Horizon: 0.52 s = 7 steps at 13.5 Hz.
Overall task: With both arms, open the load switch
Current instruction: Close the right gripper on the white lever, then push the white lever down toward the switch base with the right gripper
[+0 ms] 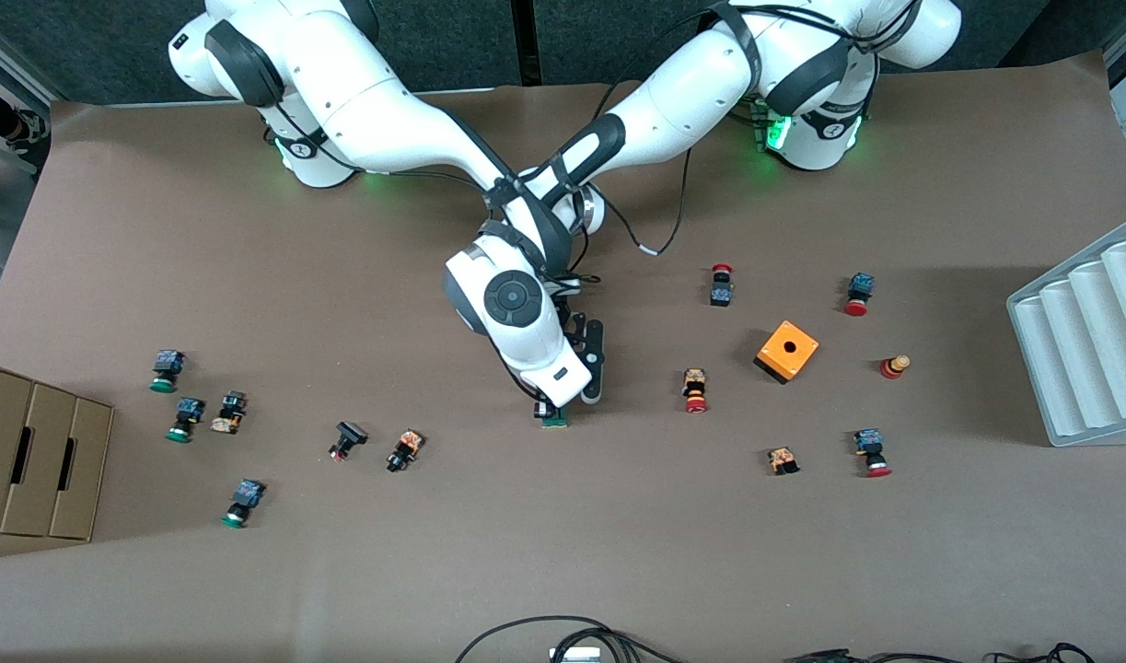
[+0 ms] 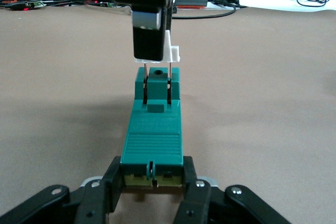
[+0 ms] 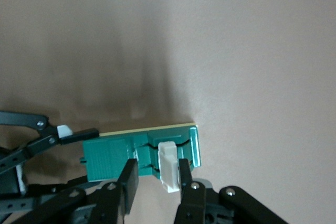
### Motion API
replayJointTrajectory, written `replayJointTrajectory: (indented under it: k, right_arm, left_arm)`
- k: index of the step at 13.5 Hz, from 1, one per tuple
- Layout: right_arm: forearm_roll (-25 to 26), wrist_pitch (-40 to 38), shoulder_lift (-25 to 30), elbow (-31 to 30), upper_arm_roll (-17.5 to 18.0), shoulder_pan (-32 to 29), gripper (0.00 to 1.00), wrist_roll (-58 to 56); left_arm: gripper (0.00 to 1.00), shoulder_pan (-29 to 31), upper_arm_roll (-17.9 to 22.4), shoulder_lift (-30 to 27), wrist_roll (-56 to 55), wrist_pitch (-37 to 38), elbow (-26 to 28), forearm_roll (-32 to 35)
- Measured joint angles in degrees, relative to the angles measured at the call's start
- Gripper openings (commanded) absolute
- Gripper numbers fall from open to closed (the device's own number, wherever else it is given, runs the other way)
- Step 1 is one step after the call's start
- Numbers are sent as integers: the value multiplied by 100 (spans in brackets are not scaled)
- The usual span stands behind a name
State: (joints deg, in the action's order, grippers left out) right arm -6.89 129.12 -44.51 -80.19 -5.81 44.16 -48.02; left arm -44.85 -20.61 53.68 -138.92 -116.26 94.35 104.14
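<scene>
The dark-green load switch (image 1: 554, 420) lies flat near the table's middle, mostly hidden in the front view under the right arm's hand. My left gripper (image 2: 152, 177) is low over the table and shut on one end of the load switch (image 2: 153, 140); the front view hides it. My right gripper (image 3: 156, 171) comes down from above and is shut on the white sliding piece (image 3: 168, 166) at the end nearer the front camera. In the left wrist view the white piece (image 2: 171, 53) stands raised above the block, with two thin metal pins running down into it. The two arms cross above the switch.
Small red- and green-capped push buttons lie scattered toward both ends of the table. An orange cube box (image 1: 786, 350) stands toward the left arm's end, with a white ribbed tray (image 1: 1087, 341) at that edge. Cardboard boxes (image 1: 38, 451) sit at the right arm's end.
</scene>
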Motion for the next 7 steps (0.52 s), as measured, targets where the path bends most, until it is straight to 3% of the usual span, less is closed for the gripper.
replayJointTrajectory:
  k: [7]
  right_arm:
    - [0, -22, 153, -219, 9, 7, 39, 64]
  left_arm:
    - [24, 0, 0, 0, 0, 0, 0, 0]
